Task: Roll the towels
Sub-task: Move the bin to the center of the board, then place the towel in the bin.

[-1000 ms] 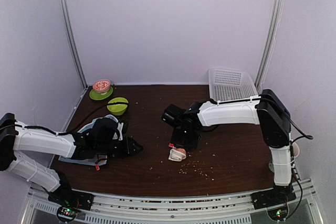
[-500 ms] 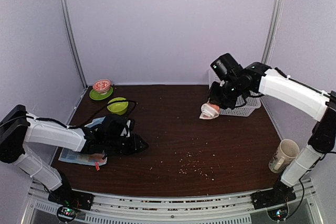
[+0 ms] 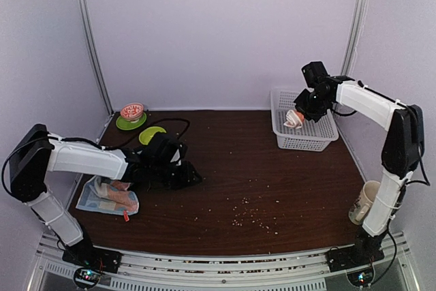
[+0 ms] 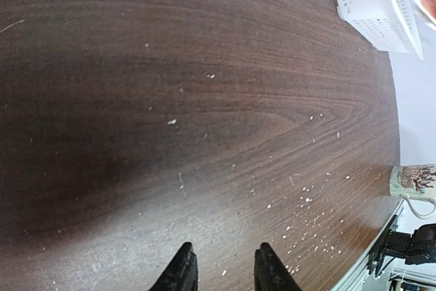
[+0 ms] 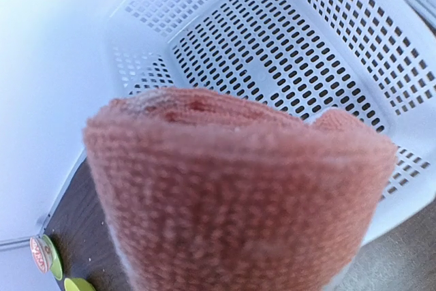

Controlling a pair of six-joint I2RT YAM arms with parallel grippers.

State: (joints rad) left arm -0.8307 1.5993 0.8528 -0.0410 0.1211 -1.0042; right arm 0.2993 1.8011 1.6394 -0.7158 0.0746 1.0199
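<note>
Where the arm bases sit, at the near edge: pale crumbs (image 3: pixel 248 217) lie scattered on the dark wooden tabletop (image 3: pixel 238 161), from the middle toward the right.
Near right: a mug (image 3: pixel 366 202) with a printed pattern stands upright, close to the right arm's base post.
Near left: the blue towel (image 3: pixel 102 201), light blue with pale dots, lies loose and partly bunched on the tabletop, not rolled. Pinkish patches show on its upper fold and a small red bit sits by its near edge.
Left arm: stretched low across the left half, with the forearm running along the far side of the blue towel.
Left tool (image 4: pixel 225 272): to the right of the blue towel and apart from it, low over bare wood. Its fingers stand a narrow gap apart with nothing between them.
Mid-left, farther back: a green bowl (image 3: pixel 151 134) is half hidden by the left arm, and a black cable (image 3: pixel 174 122) loops beside it.
Far left corner: a green saucer (image 3: pixel 122 125) carries a small red-and-white dish (image 3: pixel 132 110).
Far right corner: a white basket (image 3: pixel 304 142) with perforated walls and floor sits on the tabletop.
Right tool (image 3: pixel 304 110): raised over the basket and clamped on the orange towel (image 5: pixel 238 189).
Orange towel: rolled up and off the tabletop, held over the inside of the basket. The right wrist view is filled with its terry roll, with the basket floor behind. Whether it touches the basket cannot be told.
</note>
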